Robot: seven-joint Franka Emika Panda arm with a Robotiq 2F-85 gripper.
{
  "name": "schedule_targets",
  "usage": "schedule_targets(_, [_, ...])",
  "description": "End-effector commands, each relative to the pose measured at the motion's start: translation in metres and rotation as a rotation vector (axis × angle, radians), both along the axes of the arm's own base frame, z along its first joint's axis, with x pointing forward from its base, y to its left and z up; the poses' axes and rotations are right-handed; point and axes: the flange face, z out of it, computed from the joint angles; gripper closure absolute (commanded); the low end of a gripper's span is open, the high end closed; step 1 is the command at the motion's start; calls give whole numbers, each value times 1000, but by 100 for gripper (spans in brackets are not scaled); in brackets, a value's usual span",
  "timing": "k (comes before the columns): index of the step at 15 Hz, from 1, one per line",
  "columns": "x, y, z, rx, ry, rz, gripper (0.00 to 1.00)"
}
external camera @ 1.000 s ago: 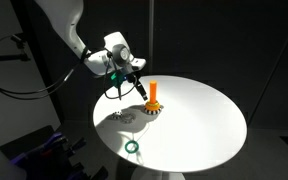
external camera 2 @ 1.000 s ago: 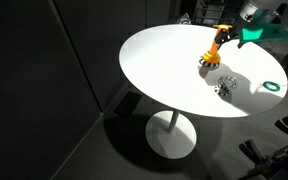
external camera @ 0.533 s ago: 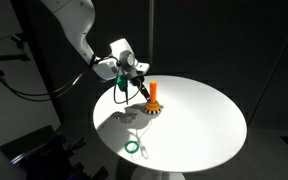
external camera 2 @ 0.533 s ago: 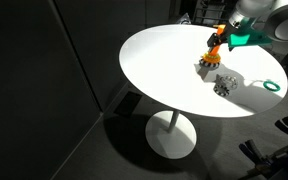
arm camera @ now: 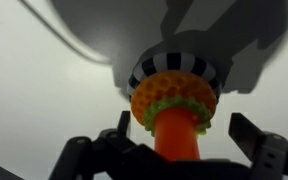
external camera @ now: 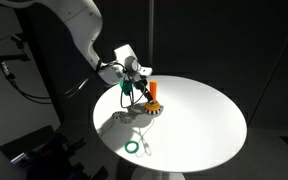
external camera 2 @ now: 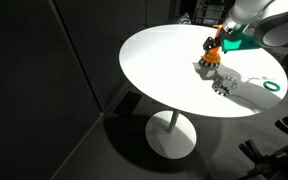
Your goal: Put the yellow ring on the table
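Note:
The orange peg (arm camera: 176, 138) stands on its black-and-white checkered base (arm camera: 174, 64) on the white table (external camera: 204, 125). The yellow ring (arm camera: 172, 96), yellow-orange with a honeycomb texture and a greenish edge, sits low on the peg against the base. My gripper (arm camera: 182, 138) is open, with one finger on each side of the peg's lower part and touching nothing. In both exterior views the gripper (external camera: 139, 91) (external camera 2: 222, 42) is at the peg (external camera: 154, 92) (external camera 2: 214, 50). The ring is small there, at the foot of the peg (external camera 2: 210, 58).
A green ring (external camera: 132, 147) (external camera 2: 272, 86) lies flat on the table near its edge, apart from the peg. The round table (external camera 2: 164, 70) stands on a single pedestal. The surroundings are dark, with equipment on the floor.
My gripper has moved down and in toward the peg, from beside and above it to straddling it. The rings and the peg have not moved.

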Motion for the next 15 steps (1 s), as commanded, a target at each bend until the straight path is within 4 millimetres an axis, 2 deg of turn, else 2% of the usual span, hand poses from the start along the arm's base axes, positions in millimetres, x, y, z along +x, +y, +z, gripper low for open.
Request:
schedule_targets(1, [11,-3,-8,-10,-25,3,0])
schedule_targets(6, [13,-4,-19,9,-26,12,0])
schedule_targets(7, [13,-4,-20,12,-26,10,4])
schedule_targets(8, [13,-4,-21,13,-28,9,27])
schedule_targets(10, [13,-4,-20,15,-28,6,33])
schedule_targets(12, [15,-4,-13,16,-41,4,49])
schedule_targets(14, [14,-3,-5,19,-48,3,55])
schedule_targets(15, [14,-2,-2,21,-50,4,55])
